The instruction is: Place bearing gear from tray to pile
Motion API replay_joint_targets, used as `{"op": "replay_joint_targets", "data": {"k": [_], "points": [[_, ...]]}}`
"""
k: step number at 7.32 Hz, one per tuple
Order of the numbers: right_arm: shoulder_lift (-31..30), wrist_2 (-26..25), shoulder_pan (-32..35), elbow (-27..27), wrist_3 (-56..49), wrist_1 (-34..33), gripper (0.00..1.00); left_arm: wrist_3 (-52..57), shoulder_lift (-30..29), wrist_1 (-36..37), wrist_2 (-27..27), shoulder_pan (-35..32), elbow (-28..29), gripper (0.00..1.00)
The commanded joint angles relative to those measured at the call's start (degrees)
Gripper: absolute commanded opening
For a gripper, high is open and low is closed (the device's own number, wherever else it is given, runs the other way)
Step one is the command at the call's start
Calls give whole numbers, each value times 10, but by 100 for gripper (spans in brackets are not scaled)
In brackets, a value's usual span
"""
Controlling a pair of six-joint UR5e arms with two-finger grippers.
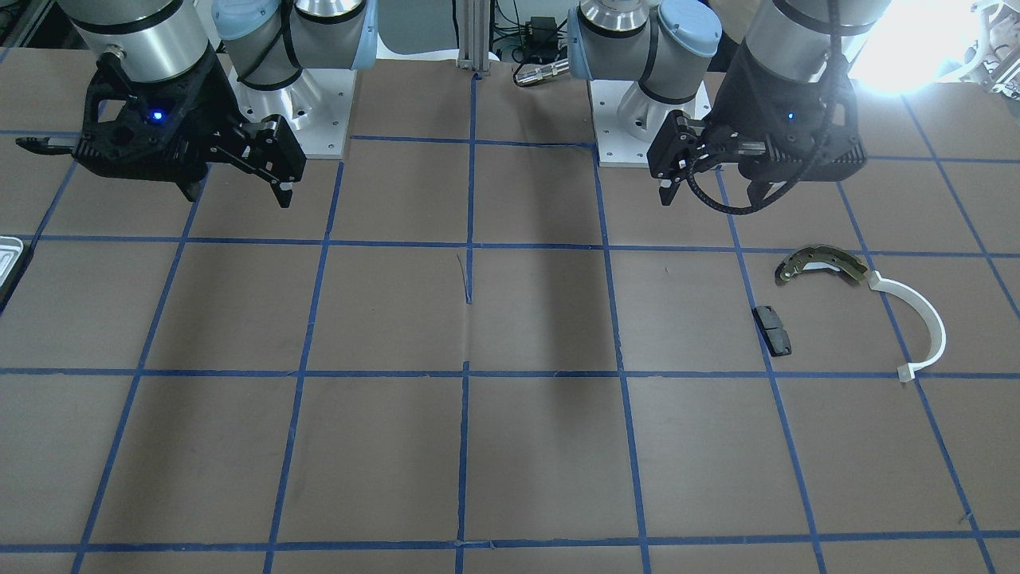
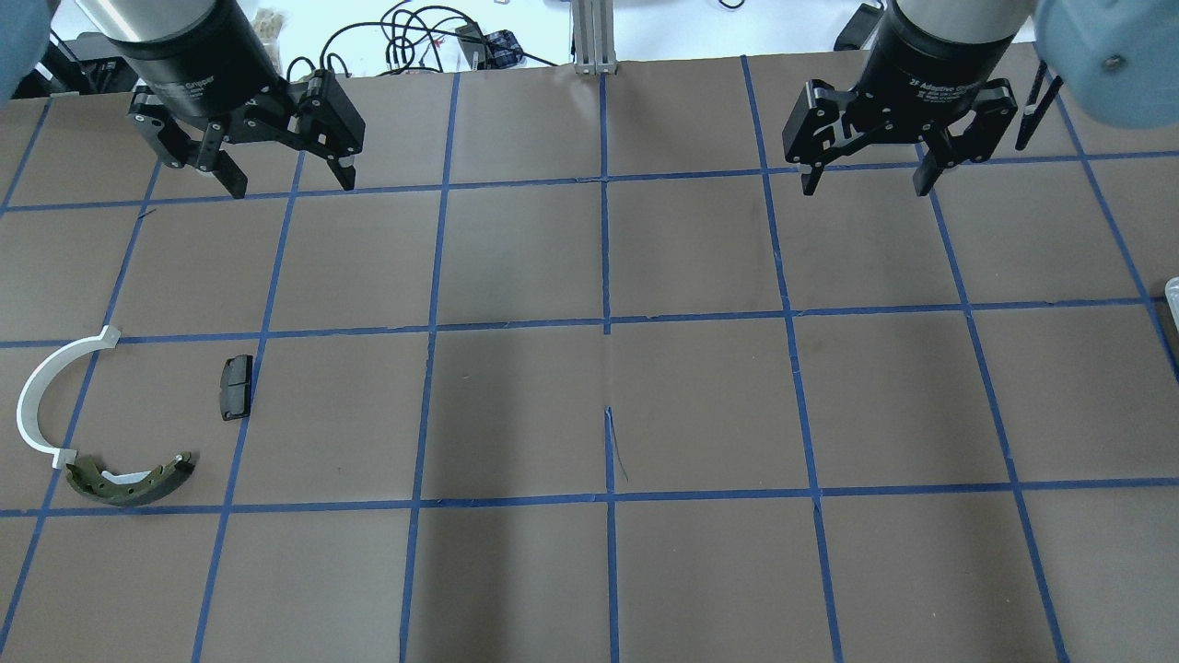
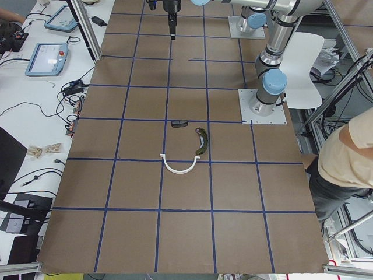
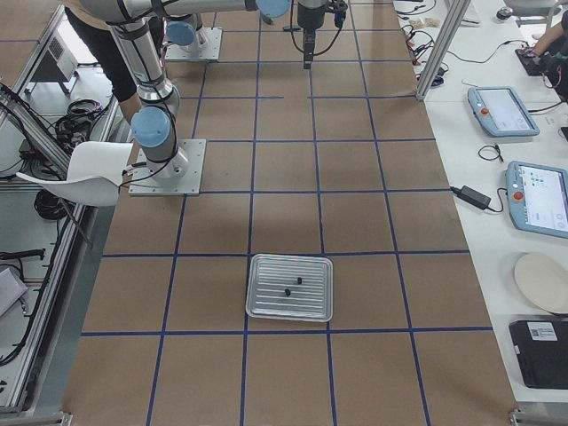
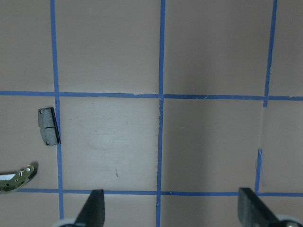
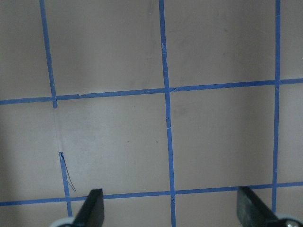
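The silvery tray lies at the table's end on my right; only its edge shows in the overhead view and the front view. Two small black round pieces lie in it. The pile is on my left: a brass-grey brake shoe, a white plastic arc and a black pad. My left gripper is open and empty, high above the table behind the pile. My right gripper is open and empty, far from the tray.
The table is brown with a blue tape grid. The arm bases stand at its back edge. A side bench holds tablets and cables. An operator stands by the robot's side. A white chair stands beside the table.
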Motion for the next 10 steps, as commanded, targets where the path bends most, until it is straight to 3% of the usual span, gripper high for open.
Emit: {"op": "replay_joint_targets", "data": {"k": [1, 2, 8, 10], "points": [[1, 0, 0, 1, 0, -1, 100, 1, 27, 7, -4, -8, -34, 100], [1, 0, 0, 1, 0, -2, 100, -5, 32, 48, -3, -8, -48, 100], [2, -5, -2, -7, -7, -4, 100, -22, 40, 65, -6, -8, -74, 100], [0, -17, -51, -5, -49, 1, 100, -21, 41, 65, -2, -7, -76, 100]]}}
